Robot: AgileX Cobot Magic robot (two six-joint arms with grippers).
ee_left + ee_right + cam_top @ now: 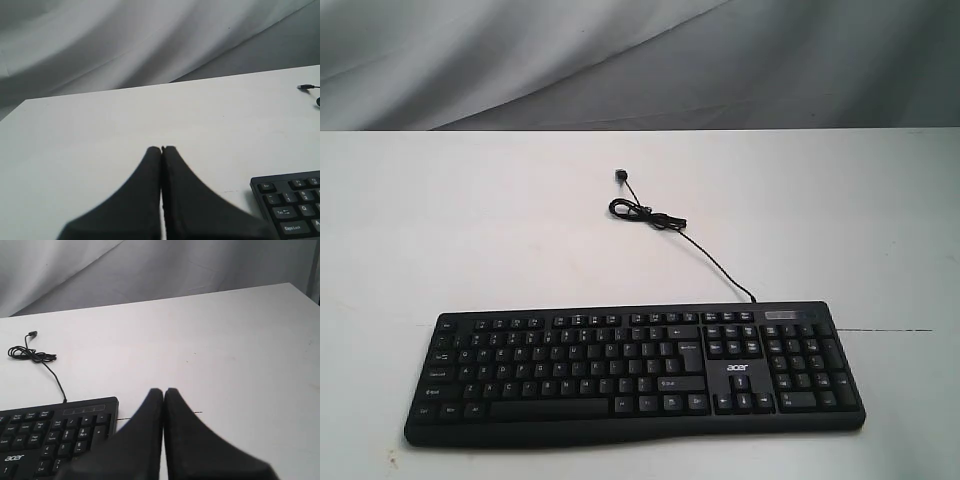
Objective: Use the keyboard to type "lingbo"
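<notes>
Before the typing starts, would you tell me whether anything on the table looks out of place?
The keyboard lies flat and looks intact, but its cable trails loosely across the white table, partly bunched, and the plug at its end lies free, connected to nothing. Nothing looks spilled.

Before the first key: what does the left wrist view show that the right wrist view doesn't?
Left wrist only: the shut left gripper and the wide black plastic keyboard at its Esc, Tab and Caps Lock corner. Right wrist only: the shut right gripper, the number pad end, the white acer logo and the thin black cable's coil. Both: the white table, the grey backdrop and the cable's plug.
</notes>
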